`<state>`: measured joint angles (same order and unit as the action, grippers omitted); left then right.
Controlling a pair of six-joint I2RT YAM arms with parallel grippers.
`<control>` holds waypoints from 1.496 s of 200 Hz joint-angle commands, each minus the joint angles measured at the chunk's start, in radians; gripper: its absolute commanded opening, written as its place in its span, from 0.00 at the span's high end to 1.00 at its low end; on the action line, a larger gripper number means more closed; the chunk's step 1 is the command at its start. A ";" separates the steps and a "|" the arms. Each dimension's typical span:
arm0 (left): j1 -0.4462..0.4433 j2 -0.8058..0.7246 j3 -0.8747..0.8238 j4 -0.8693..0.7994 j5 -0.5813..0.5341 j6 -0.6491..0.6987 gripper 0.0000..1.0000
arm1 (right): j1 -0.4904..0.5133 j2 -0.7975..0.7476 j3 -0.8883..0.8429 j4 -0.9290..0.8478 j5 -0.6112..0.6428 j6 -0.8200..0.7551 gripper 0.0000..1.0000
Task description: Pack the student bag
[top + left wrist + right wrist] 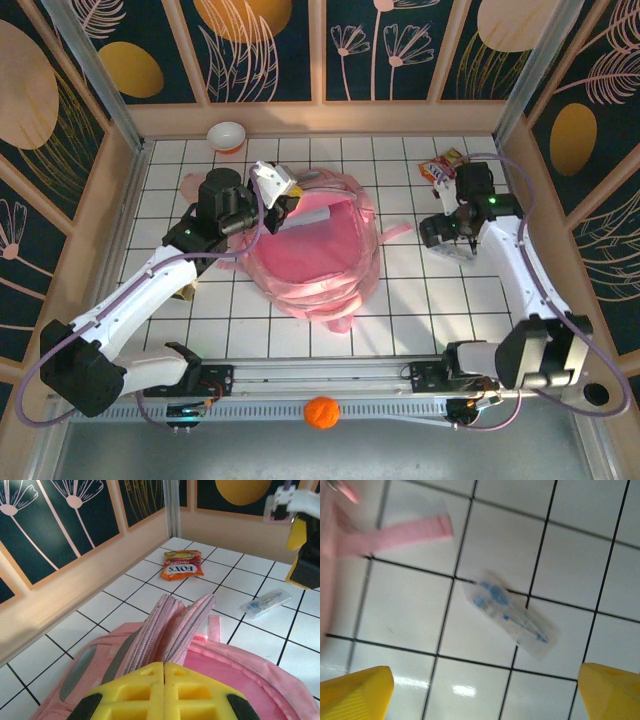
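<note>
Over on the white-tiled desk (420,310), the left end effector (164,667) is clamped shut on the zip rim of the student bag (320,255), so the right end effector (485,680), wide open and empty, should straddle the clear packet (512,617) crosswise.

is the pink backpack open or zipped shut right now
Open. The student bag gapes in the top view, its pink lining exposed, and the left gripper pinches the unzipped rim, holding it up.

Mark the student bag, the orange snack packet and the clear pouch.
student bag (312,258), top external, pink middle panel.
orange snack packet (181,566), left wrist, printed front.
clear pouch (512,620), right wrist, its middle.
</note>
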<state>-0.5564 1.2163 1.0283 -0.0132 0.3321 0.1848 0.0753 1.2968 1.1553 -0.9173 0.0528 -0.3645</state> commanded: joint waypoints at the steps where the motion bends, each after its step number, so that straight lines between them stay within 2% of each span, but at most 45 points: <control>1: 0.000 -0.013 0.038 0.042 0.018 -0.014 1.00 | -0.048 0.041 -0.045 -0.056 0.064 -0.158 0.12; 15: 0.001 -0.012 0.039 0.041 0.018 -0.016 1.00 | -0.078 0.092 -0.075 -0.050 0.092 -0.194 0.14; 31: 0.000 -0.011 0.038 0.040 0.016 -0.017 1.00 | -0.107 0.153 -0.092 -0.024 0.065 -0.217 0.24; 54: 0.000 -0.009 0.039 0.038 0.018 -0.018 1.00 | -0.119 0.204 -0.124 0.042 0.039 -0.261 0.28; 86: 0.000 -0.012 0.038 0.041 0.015 -0.025 1.00 | -0.143 0.249 -0.138 0.182 0.048 -0.263 0.27; 128: 0.000 -0.009 0.042 0.038 0.015 -0.021 1.00 | -0.149 0.346 -0.105 0.227 0.061 -0.283 0.20; 187: 0.000 -0.013 0.046 0.013 0.009 0.004 1.00 | -0.162 0.435 -0.064 0.225 -0.002 -0.274 0.20; 250: 0.000 -0.002 0.055 0.015 0.027 0.014 1.00 | -0.236 0.547 0.084 0.235 -0.031 -0.145 0.21; 289: 0.000 0.007 0.055 0.023 0.031 0.007 1.00 | -0.259 0.524 0.103 0.205 -0.033 -0.100 0.18; 299: 0.000 0.010 0.053 0.025 0.034 0.005 1.00 | -0.265 0.511 0.097 0.183 -0.095 -0.089 0.17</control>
<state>-0.5564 1.2251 1.0401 -0.0383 0.3408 0.1825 -0.1772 1.8374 1.2396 -0.6792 0.0334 -0.5060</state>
